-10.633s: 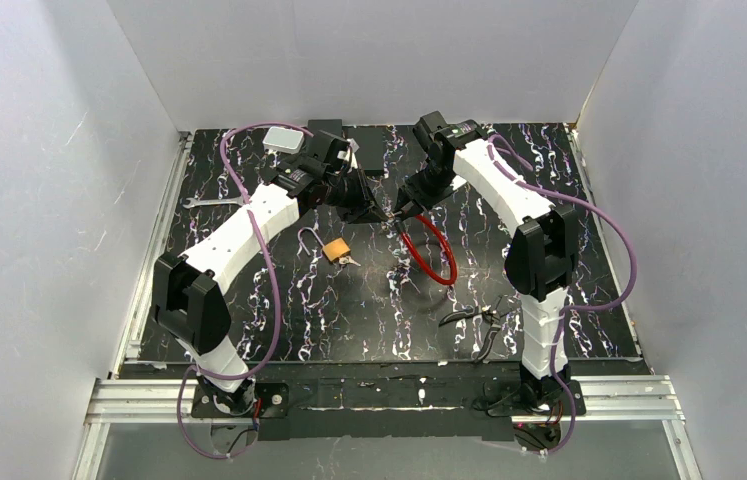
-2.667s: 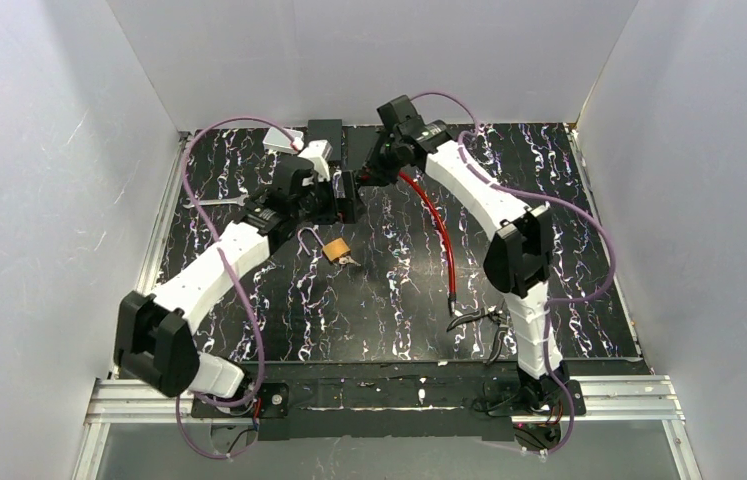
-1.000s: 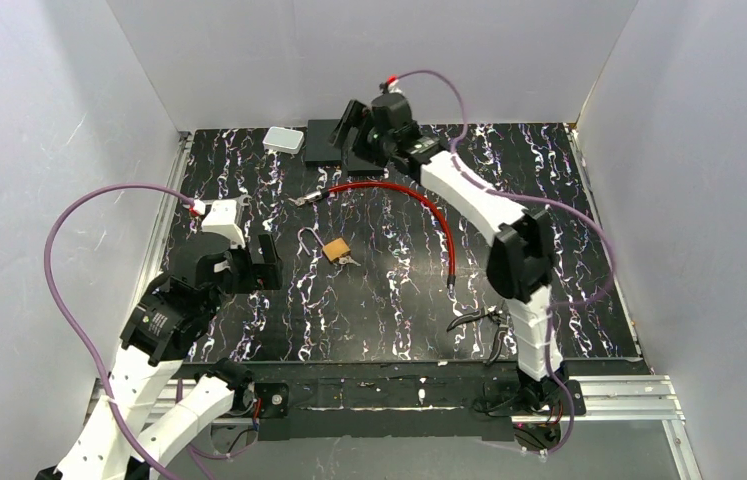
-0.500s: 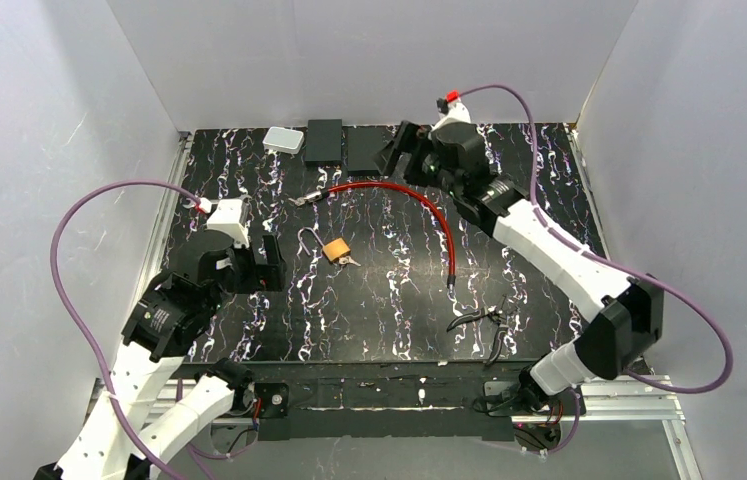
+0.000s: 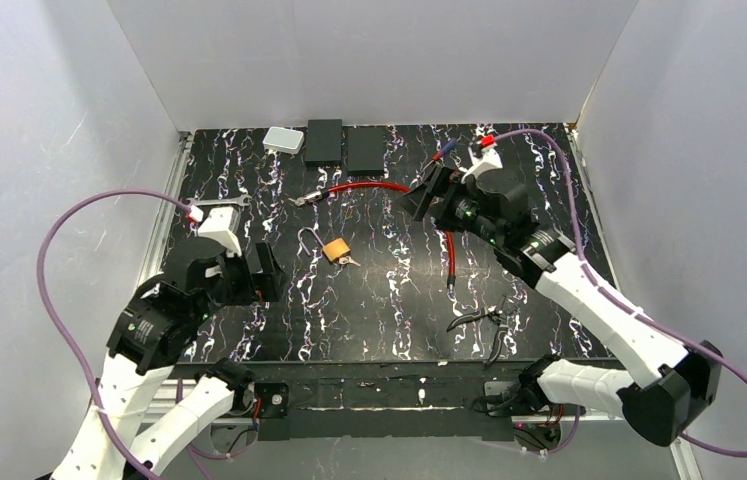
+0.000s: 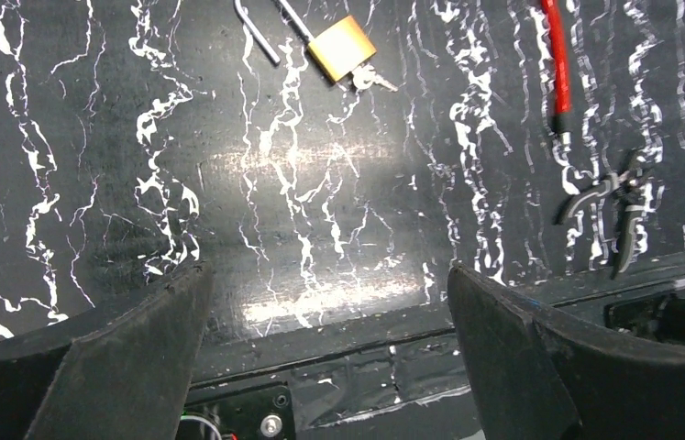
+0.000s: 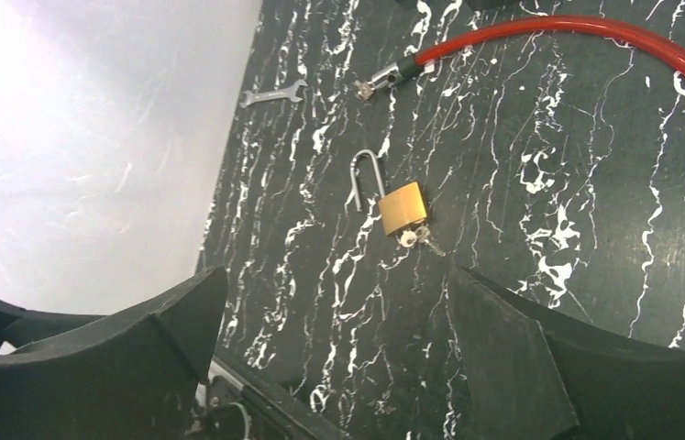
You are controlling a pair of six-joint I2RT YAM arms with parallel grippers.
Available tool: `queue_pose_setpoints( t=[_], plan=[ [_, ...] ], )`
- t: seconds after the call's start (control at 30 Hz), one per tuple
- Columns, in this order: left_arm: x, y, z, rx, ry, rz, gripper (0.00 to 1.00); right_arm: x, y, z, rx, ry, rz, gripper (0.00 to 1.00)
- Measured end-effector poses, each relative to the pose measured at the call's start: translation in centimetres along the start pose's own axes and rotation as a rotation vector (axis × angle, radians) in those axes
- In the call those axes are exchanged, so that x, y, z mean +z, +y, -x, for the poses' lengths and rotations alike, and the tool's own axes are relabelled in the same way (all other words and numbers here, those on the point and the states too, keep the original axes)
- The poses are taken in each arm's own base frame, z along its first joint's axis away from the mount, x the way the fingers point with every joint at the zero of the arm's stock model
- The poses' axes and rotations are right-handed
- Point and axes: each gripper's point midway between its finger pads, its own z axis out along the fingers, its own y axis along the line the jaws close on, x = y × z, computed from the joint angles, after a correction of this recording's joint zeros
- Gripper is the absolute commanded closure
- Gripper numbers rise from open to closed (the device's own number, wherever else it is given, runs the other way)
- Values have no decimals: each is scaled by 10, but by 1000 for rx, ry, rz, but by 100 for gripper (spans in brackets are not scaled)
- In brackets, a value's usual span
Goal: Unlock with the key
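Observation:
A brass padlock (image 5: 337,248) lies flat near the middle of the mat, also seen in the left wrist view (image 6: 342,48) and the right wrist view (image 7: 403,207). A small silver key (image 5: 350,261) (image 6: 373,80) (image 7: 417,238) sticks out of its bottom. One leg of its steel shackle (image 7: 368,174) ends free beside the body. My left gripper (image 5: 261,274) (image 6: 327,270) hovers open, left of and nearer than the padlock. My right gripper (image 5: 417,200) (image 7: 336,272) hangs open above the mat, to the right of the padlock. Neither gripper touches anything.
A red cable (image 5: 394,187) (image 6: 554,55) (image 7: 595,27) arcs behind and right of the padlock, its metal tip (image 7: 384,76) at the far left end. Pliers (image 5: 484,325) (image 6: 618,197) lie front right. A wrench (image 7: 272,93), a white box (image 5: 283,140) and two black boxes (image 5: 324,140) sit far back.
My right arm has lifted its gripper higher above the mat. The left arm has drawn back slightly. Padlock, key and cable stay put.

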Motion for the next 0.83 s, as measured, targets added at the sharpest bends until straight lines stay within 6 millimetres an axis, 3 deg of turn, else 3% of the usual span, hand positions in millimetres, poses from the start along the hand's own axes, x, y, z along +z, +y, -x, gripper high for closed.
queue_pose_setpoints(
  t=[0.3, 0.57, 0.83],
  plan=[
    [-46, -15, 24, -62, -48, -66, 2, -47, 18, 15, 77, -64, 59, 2],
    [-65, -7, 13, -17, -4, -51, 2, -67, 21, 14, 181, -63, 53, 2],
    [-69, 5, -6, 34, -23, -53, 2, -94, -1, 6, 252, -93, -17, 2]
  ],
)
